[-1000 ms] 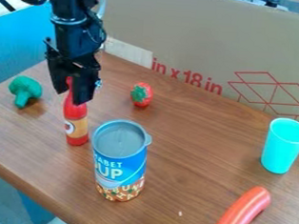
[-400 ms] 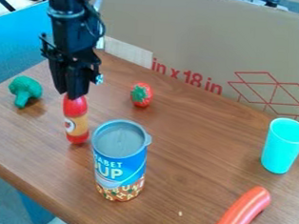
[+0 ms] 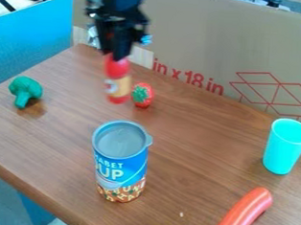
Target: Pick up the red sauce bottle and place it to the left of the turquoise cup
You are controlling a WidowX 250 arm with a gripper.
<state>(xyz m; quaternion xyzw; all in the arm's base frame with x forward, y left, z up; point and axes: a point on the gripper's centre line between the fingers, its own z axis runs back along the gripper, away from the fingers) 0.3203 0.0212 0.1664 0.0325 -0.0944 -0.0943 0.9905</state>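
Observation:
At the upper left of the camera view, the black gripper point(image 3: 116, 55) is shut on the top of a red bottle point(image 3: 118, 82) with a tan label. The bottle hangs upright, raised over the back part of the table, and its neck is hidden between the fingers. Just right of its lower end lies a tomato point(image 3: 142, 95) with a green top. Nearer the front stands a blue soup can point(image 3: 121, 166) with a grey top.
On the wooden table point(image 3: 183, 150) are green broccoli point(image 3: 25, 91) at the left, a turquoise cup point(image 3: 286, 145) at the right and a red-orange sausage point(image 3: 243, 214) at the front right. A cardboard wall point(image 3: 202, 45) borders the back.
The gripper closed on the bottle's top, then lifted it and carried it up and to the right, towards the back beside the tomato. The other objects have stayed in place.

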